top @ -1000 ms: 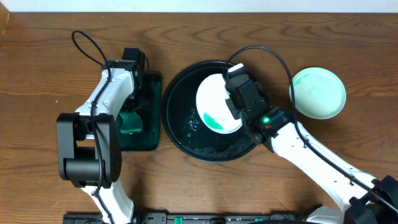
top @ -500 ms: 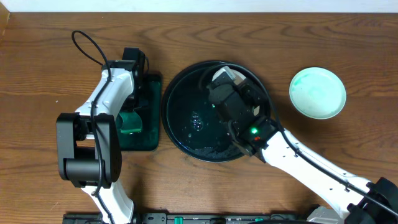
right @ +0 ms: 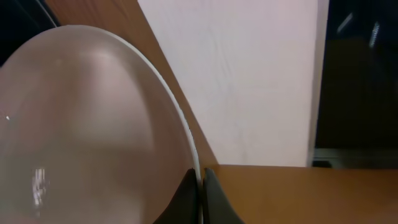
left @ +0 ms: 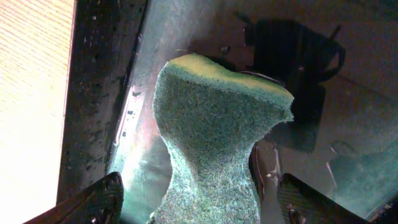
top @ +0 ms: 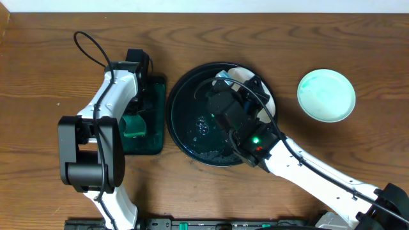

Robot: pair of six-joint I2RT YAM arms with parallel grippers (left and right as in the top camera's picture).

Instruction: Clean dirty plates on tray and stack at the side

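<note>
Your right gripper [right: 200,182] pinches the plate [right: 87,137] by its rim above the tray [top: 174,121]; the thin hold may slip. Left gripper [left: 199,199] open astride sponge [left: 211,124].

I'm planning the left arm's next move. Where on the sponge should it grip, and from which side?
Probably the narrow waist of the sponge, coming in along the hand's present line with one finger on each flank. Its green scouring face pinches in below a wider top, so the waist is the slimmest span. The open left hand straddles it there, over the small green tray.
</note>
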